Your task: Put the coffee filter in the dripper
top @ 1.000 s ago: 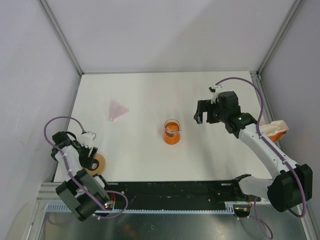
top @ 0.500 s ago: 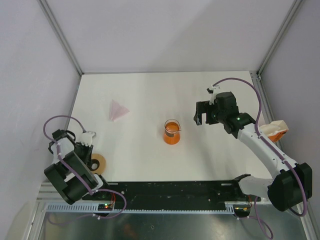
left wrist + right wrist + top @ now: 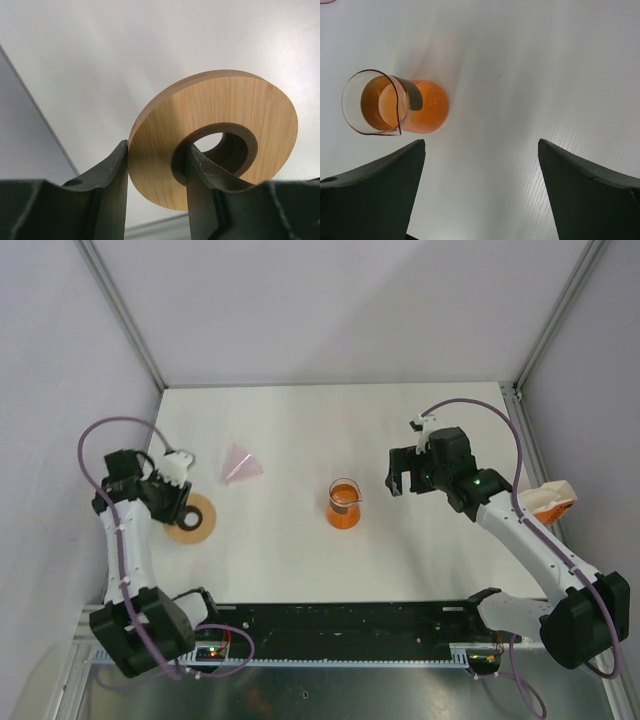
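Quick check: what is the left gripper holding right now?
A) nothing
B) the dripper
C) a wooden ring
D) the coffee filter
C: the left wrist view shows the left gripper clamped on the wooden ring, one finger through its hole. The coffee filter lies free on the table.

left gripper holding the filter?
No, the left gripper clamps a wooden ring; the coffee filter lies apart on the table.

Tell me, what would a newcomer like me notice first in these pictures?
The glowing orange dripper stands alone in the middle of the table, with the right pincer open off to its right. At the left side, the left pincer grips a wooden ring by its band. A pale pink coffee filter lies a little farther back.
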`<state>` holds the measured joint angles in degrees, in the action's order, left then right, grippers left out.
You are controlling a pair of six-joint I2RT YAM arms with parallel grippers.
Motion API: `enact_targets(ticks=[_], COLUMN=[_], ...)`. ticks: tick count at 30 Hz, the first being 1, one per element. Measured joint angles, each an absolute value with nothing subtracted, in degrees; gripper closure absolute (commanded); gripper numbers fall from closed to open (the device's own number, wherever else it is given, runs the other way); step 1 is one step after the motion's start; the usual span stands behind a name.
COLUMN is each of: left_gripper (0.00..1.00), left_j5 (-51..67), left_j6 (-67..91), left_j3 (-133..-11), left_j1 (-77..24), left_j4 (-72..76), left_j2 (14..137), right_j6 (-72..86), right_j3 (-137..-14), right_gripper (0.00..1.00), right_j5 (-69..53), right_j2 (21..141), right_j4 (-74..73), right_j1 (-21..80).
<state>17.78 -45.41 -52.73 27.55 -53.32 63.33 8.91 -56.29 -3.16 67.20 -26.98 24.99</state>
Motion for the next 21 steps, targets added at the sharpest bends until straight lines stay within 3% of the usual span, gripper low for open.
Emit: enact_targets(ticks=[6, 12, 17, 21], left_gripper=[1.00, 1.00, 1.00, 1.00], left_j5=[17.37, 13.34, 9.69, 8.14], left_j6=[-34.20, -25.17, -22.41, -22.22], left_j3=[-66.02, -81.82, -94.41, -102.02], left_j1=[2.74, -24.14, -35.44, -39.00], left_j4=[-55.64, -57.54, -58.02, -60.38], left_j2=[65.82, 79.09, 92.86, 101.01], right_j6=[7.49, 5.78, 4.64, 4.03], right_j3=[-56.38, -56.38, -55.94, -54.72], right_gripper=[0.01, 0.01, 0.01, 0.01], right_j5=[-2.59, -1.74, -1.50, -1.56], right_j2=[65.69, 64.38, 62.43, 60.62], right_j4=[-29.80, -33.21, -34.44, -34.87], right_j1=[25.02, 24.27, 21.74, 18.94])
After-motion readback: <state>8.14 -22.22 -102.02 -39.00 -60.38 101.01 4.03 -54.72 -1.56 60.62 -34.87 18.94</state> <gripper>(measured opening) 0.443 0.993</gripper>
